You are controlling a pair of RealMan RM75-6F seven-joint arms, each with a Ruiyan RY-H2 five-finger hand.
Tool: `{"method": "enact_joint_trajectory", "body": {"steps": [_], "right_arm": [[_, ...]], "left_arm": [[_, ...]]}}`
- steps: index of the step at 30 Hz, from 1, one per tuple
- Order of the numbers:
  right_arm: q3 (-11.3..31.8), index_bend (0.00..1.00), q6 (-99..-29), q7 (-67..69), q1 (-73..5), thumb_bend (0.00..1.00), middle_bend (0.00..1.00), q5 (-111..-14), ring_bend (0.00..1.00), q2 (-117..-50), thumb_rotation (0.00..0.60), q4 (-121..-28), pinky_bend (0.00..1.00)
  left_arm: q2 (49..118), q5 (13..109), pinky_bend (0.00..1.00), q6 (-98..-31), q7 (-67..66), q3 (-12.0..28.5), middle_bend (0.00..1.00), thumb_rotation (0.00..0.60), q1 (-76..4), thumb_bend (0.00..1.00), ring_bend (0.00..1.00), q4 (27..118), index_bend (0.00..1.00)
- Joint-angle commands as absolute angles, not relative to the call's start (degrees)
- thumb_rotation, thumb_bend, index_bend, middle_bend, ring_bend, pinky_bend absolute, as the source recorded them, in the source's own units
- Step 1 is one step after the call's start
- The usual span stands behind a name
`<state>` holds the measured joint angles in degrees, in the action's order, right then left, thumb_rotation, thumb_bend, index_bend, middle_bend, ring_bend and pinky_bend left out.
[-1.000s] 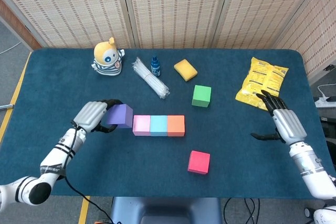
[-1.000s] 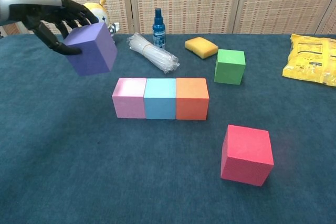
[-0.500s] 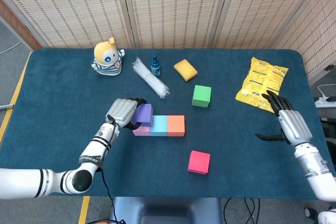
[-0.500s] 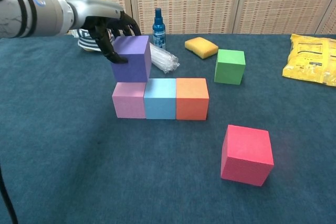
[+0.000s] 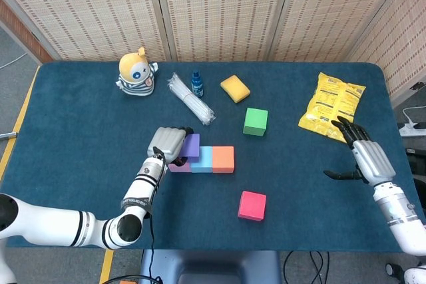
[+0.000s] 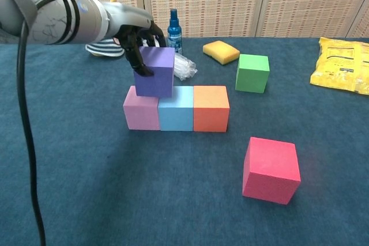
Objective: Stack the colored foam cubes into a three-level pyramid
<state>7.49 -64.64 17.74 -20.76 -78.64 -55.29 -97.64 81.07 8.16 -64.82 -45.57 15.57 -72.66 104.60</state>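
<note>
The left hand (image 6: 137,43) grips a purple cube (image 6: 154,72) just above the pink cube (image 6: 140,110) and blue cube (image 6: 176,110), table centre. The right hand (image 5: 365,157) hovers at 3 o'clock, fingers apart, holding nothing.

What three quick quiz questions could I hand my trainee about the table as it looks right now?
1. True or false: the purple cube is held over the seam between the pink cube and the light blue cube.
2. Which hand holds the purple cube: A left hand, B right hand, C neither?
3. Fill in: the cube lying nearest the chest camera is ___.

Key: 1 true; 2 A; 3 the red cube.
</note>
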Motion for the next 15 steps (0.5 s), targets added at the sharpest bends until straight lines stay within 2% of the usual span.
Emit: {"method": "enact_joint_trajectory", "body": {"steps": [1,9,11,13,15], "right_arm": [[7.5,0.00,-64.5,18.1,-20.7,0.17,0.08,-78.7,0.03,-55.4,0.600,-97.3,0.15],[7.5,0.00,-64.4,18.9,-20.7,0.17,0.08,-78.8,0.03,-55.6,0.600,-96.7,0.15],[7.5,0.00,-64.4,19.0,-20.6,0.17,0.08,-78.9,0.03,-55.6,0.600,-96.6,0.15],[7.6,0.00,-64.4,19.1,-20.6,0.17,0.08,-78.9,0.03,-55.5,0.600,-96.5,0.15],[7.6,0.00,-64.4,19.3,-20.6,0.17,0.08,-78.9,0.03,-55.5,0.600,-96.4,0.15]], "left_arm": [[81.2,7.8,0.33,-65.0,-45.8,15.6,0.40,0.600,-72.8,0.35,0.40,104.5,0.21],[81.8,6.0,0.33,-64.8,-46.6,15.4,0.30,0.600,-73.0,0.35,0.35,104.1,0.13],[81.7,5.2,0.33,-64.3,-47.0,15.4,0.27,0.600,-73.1,0.34,0.31,104.2,0.10],[81.6,4.6,0.33,-63.8,-47.0,15.4,0.19,0.600,-73.1,0.34,0.23,104.2,0.02],[81.5,4.3,0.32,-63.5,-47.0,15.4,0.13,0.600,-73.1,0.34,0.17,104.4,0.00]]}}
